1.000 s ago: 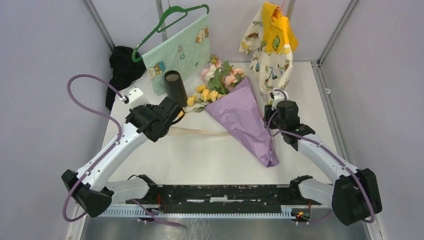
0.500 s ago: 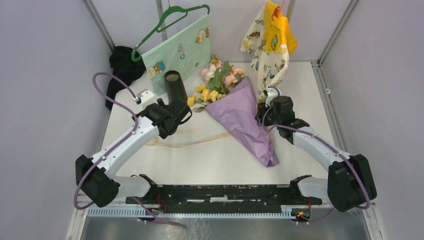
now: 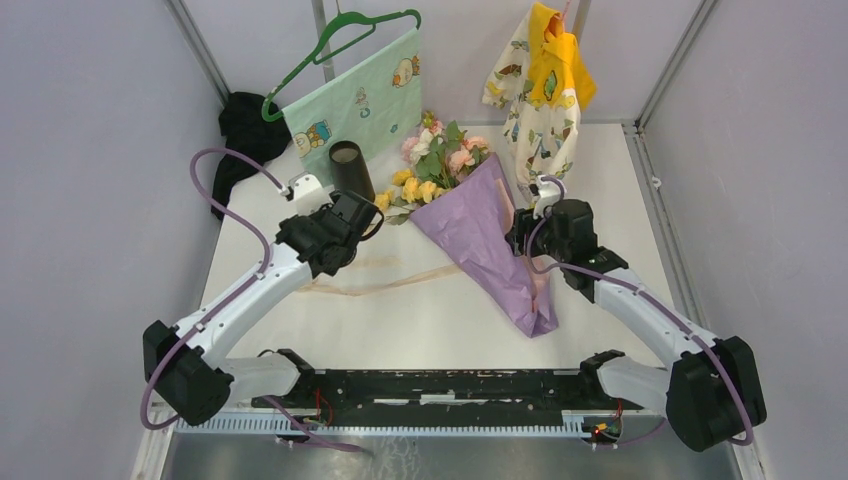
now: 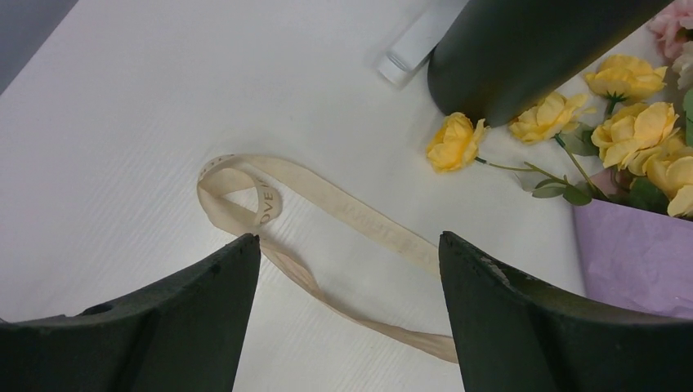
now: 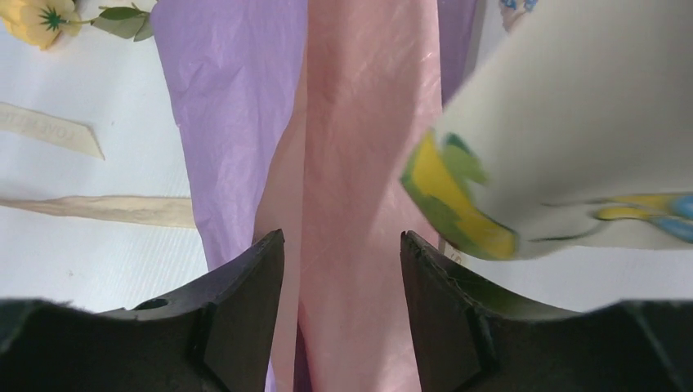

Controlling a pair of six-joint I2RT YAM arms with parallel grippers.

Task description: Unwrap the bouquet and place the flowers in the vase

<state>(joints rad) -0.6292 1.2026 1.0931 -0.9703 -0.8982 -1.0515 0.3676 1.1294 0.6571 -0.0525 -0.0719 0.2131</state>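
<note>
The bouquet (image 3: 480, 235) lies on the table, its lilac paper cone pointing toward me. Its flowers (image 3: 435, 160) fan out at the back beside the upright black vase (image 3: 351, 170). The beige ribbon (image 3: 380, 280) lies loose on the table. My left gripper (image 3: 366, 218) hovers open over the ribbon (image 4: 343, 208) with nothing between its fingers, near the vase (image 4: 523, 57) and yellow roses (image 4: 637, 131). My right gripper (image 3: 520, 236) is at the cone's right edge. It stands open (image 5: 342, 235) astride a fold of pink paper (image 5: 368, 163), with lilac paper (image 5: 237, 98) to the left.
A mint cloth on a green hanger (image 3: 360, 100) leans behind the vase. A yellow and cream patterned garment (image 3: 545, 90) hangs at the back, and its hem (image 5: 572, 147) dangles close to my right fingers. A black cloth bundle (image 3: 245, 140) sits at the back left.
My left gripper has opened and let go of the ribbon, which now lies slack, and moved toward the vase. My right gripper has shifted left onto the paper's edge and widened.
</note>
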